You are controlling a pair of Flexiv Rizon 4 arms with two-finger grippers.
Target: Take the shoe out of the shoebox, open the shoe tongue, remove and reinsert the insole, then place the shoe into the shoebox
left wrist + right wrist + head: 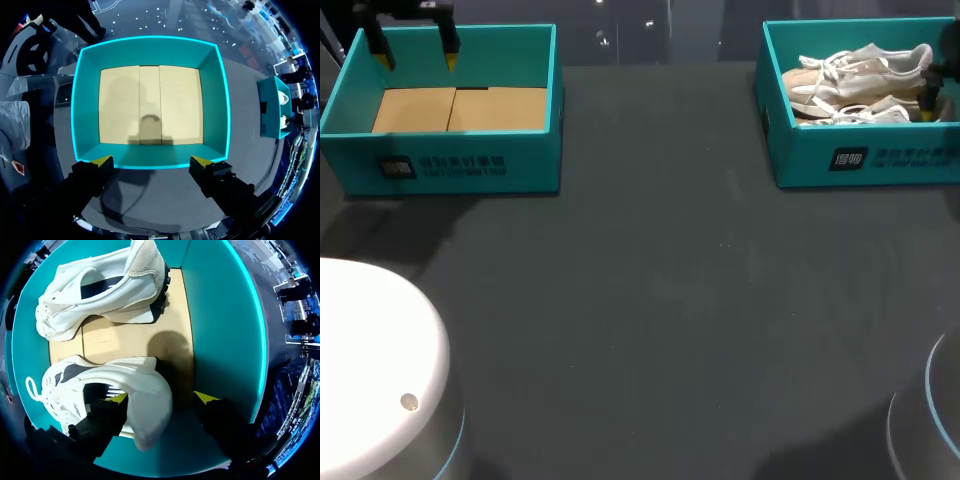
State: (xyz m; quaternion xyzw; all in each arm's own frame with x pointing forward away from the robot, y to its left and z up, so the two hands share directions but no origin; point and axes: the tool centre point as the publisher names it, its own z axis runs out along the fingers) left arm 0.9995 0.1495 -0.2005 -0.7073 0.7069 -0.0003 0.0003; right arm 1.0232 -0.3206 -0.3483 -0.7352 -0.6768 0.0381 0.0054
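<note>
Right shoebox (790,150): its far end runs off the head view's edge.
Left arm: lost above the head view's top edge; we see only our left fingers (450,52).
Near shoe (145,390): its side is partly hidden behind our right fingers (100,422).
Box labels (450,166): too blurred to read.

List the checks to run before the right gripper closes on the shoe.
1. Right gripper open: ok.
2. Heel of the near shoe between its fingers: ok.
3. Gripper low enough for a firm hold: cannot tell.
4. Other shoe apart from the gripper: ok.
5. Left gripper open, above the empty box, away from the shoes: ok.
</note>
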